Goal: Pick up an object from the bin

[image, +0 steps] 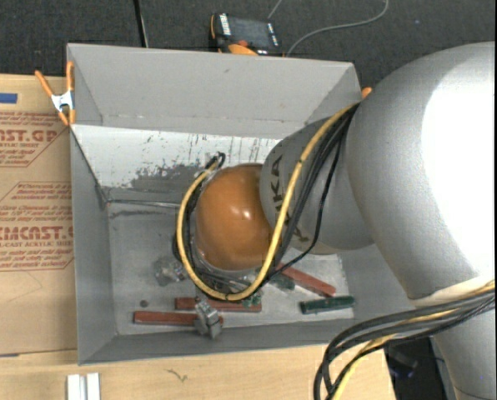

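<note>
A dark part of my gripper [220, 283] peeks out beneath the arm's orange cover, low over the bin's front middle. Just in front of it lie a short reddish-brown stick [218, 304] and a small grey metal piece [208, 320]. A longer reddish-brown stick [165, 317] stretches to the left along the front wall. Left of the gripper sits a small grey crumpled piece [163, 271]. I see nothing between the fingers.
To the right of the gripper lie a red stick [310, 282] and a dark green pen-like thing [326, 305]. The big arm and its cables cover the bin's right half. The bin's left and back floor shows bare scratched metal.
</note>
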